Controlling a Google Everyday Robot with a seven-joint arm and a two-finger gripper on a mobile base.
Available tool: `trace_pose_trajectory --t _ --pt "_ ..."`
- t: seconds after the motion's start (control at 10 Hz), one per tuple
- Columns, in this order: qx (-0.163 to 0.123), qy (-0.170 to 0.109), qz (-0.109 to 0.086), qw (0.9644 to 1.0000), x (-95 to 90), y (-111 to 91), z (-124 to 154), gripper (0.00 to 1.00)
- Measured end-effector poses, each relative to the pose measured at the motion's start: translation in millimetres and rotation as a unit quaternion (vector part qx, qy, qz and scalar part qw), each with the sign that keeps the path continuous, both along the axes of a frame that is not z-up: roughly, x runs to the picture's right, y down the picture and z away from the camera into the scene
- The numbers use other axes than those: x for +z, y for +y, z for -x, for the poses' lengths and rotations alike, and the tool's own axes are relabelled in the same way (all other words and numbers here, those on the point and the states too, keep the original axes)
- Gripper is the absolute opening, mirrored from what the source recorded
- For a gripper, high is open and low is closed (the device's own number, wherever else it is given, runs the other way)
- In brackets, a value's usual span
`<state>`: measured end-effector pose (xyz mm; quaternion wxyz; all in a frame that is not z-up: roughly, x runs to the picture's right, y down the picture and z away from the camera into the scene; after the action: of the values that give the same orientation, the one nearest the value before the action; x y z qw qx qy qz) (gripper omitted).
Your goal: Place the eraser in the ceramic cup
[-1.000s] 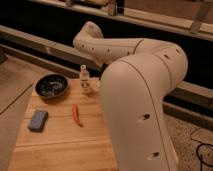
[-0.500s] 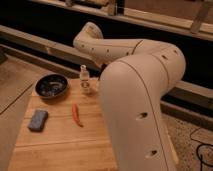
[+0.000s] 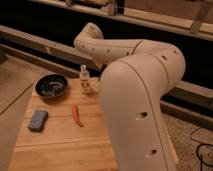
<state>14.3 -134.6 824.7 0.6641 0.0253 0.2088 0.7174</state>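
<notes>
gripper: hidden behind the bulky white robot arm [image 3: 140, 95], jaws closed | small white ceramic cup [image 3: 88, 86]: beside clear bottle [image 3: 84, 73], on wooden table [image 3: 60, 140]

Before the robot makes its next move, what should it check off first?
1. Eraser in sight: not ok; no black bar shows on the table.
2. Cup found: ok; it stands in front of the bottle, close to the arm.
3. Cup empty: cannot tell.
4. Gripper in view: not ok; it is hidden behind the arm, jaws shut; whether they hold anything, cannot tell.
5. Bowl, chili and blue block apart from the cup: ok.
</notes>
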Motion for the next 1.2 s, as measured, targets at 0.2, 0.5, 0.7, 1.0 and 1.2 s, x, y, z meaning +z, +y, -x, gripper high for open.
trace_pose_trajectory --t 0.2,0.5,0.7,1.0,1.2 --pt "0.000 -0.001 0.000 1.0000 -0.5 -0.7 0.1 0.10" --pt "-0.001 0.001 0.001 1.0000 -1.6 -1.6 -0.4 0.34" --pt "-0.002 0.001 0.001 1.0000 -2.1 -2.1 -0.3 0.55" --pt "-0.003 0.002 0.002 1.0000 -2.4 -2.6 0.2 0.78" --pt "-0.004 0.002 0.003 1.0000 -2.0 -2.4 0.6 0.80"
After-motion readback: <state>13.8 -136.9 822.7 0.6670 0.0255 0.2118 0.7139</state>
